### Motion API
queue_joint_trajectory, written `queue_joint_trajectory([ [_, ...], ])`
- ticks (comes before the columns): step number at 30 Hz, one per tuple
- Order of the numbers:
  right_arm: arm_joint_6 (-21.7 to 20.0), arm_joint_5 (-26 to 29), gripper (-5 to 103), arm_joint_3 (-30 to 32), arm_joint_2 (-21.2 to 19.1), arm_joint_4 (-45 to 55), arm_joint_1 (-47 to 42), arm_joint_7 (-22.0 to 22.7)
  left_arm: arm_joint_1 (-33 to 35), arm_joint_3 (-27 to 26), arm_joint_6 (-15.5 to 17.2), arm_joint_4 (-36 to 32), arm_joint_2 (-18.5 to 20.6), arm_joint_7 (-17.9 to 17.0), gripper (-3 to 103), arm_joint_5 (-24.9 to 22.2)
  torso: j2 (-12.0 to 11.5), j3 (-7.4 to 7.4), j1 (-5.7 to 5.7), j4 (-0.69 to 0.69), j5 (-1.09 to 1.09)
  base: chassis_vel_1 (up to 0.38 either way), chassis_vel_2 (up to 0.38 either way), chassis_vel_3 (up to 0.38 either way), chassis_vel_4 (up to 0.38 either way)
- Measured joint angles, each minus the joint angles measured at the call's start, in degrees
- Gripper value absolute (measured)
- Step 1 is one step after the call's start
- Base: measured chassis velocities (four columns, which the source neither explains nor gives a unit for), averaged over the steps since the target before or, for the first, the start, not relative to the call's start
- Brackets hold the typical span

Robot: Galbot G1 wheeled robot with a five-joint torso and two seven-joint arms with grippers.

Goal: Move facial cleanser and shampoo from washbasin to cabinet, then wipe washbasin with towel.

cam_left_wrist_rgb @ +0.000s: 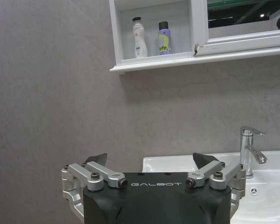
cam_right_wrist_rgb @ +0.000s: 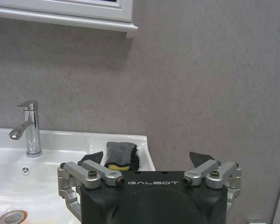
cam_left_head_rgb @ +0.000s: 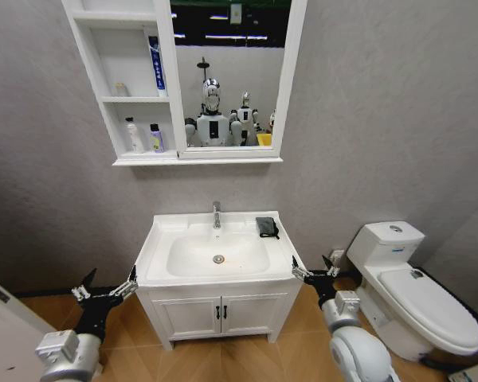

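The white washbasin (cam_left_head_rgb: 155, 253) stands before me, its chrome faucet (cam_left_head_rgb: 217, 213) at the back. The dark towel (cam_left_head_rgb: 266, 227) lies bunched on its back right corner, showing in the right wrist view as the towel (cam_right_wrist_rgb: 120, 151) with something yellow under it. In the cabinet (cam_left_head_rgb: 135, 99), a white bottle (cam_left_head_rgb: 133, 135) and a purple bottle (cam_left_head_rgb: 155, 138) stand in the lowest cubby, and a blue tube (cam_left_head_rgb: 154, 68) in the middle one. I cannot tell which is the facial cleanser or the shampoo. My left gripper (cam_left_head_rgb: 107, 285) hangs open, low beside the basin's left front corner. My right gripper (cam_left_head_rgb: 312, 267) is open by the right front corner.
A white toilet (cam_left_head_rgb: 418, 294) stands close on the right. The two-door vanity (cam_left_head_rgb: 219, 312) sits under the basin. The mirror (cam_left_head_rgb: 227, 76) joins the cabinet's right side. A grey wall runs behind everything, with wooden floor below.
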Motion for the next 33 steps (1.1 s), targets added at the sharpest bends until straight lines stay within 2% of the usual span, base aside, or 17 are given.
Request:
queue_joint_trajectory([
  [12,-0.2,-0.9,100,-0.5,0.4,-0.6,0.0,-0.3,-0.1,0.1,0.1,0.0,0.0,-0.1,100,-0.1,0.0,0.0,0.01,0.01,0.0,-0.147,0.144,0.164,-0.149],
  [18,-3.7,-0.4,100,-1.2,-0.6,-2.3,3.1,1.8,-0.1,0.1,0.1,0.0,0.1,-0.1,100,-0.1,0.0,0.01,0.05,0.0,-0.03,-0.222,0.216,0.225,-0.241],
  [20,-7.3,2.4,100,-1.8,-2.3,-4.2,7.2,3.7,-0.1,0.1,0.1,0.0,0.1,-0.1,100,-0.1,0.0,0.04,0.12,0.02,0.05,-0.143,0.155,0.109,-0.08],
  [21,-7.3,2.4,100,-1.8,-2.3,-4.2,7.2,3.7,-0.1,0.1,0.1,0.0,0.1,-0.1,100,-0.1,0.0,0.04,0.12,0.02,0.05,-0.109,0.125,0.109,-0.018],
  [23,-13.4,6.3,100,-2.5,-4.7,-5.8,11.0,5.6,-0.1,0.1,0.1,0.0,0.1,-0.1,100,-0.1,0.0,0.03,0.08,-0.03,-0.01,-0.101,0.071,0.027,-0.031],
  [25,-18.5,12.8,100,-4.2,-7.8,-7.4,15.2,7.6,-0.1,0.1,0.1,0.0,0.1,-0.1,100,-0.1,0.0,0.02,0.03,-0.03,0.04,0.0,0.0,0.0,0.0],
  [26,-18.5,12.8,100,-4.2,-7.8,-7.4,15.2,7.6,-0.1,0.1,0.1,0.0,0.1,-0.1,100,-0.1,0.0,0.02,0.03,-0.03,0.04,0.0,0.0,0.0,0.0],
  [27,-21.1,16.7,100,-5.4,-10.2,-9.5,18.8,8.8,-0.1,0.1,0.1,0.1,0.1,-0.1,100,-0.1,0.0,0.0,-0.02,0.0,-0.01,0.071,-0.028,-0.057,0.031],
  [29,-22.8,19.2,100,-7.4,-13.0,-13.4,23.4,9.5,-0.1,0.1,0.1,0.1,0.1,-0.1,100,-0.1,0.0,-0.01,-0.06,0.02,0.01,0.08,-0.036,-0.039,0.051],
  [30,-22.8,19.2,100,-7.4,-13.0,-13.4,23.4,9.5,-0.1,0.1,0.1,0.1,0.1,-0.1,100,-0.1,0.0,-0.01,-0.06,0.02,0.01,0.08,-0.045,-0.021,0.072],
  [33,-24.2,23.2,100,-11.6,-15.8,-19.4,30.7,11.5,-0.1,0.1,0.1,0.1,0.1,-0.1,100,-0.1,0.0,-0.01,-0.04,0.0,-0.01,0.034,-0.03,-0.018,0.025],
])
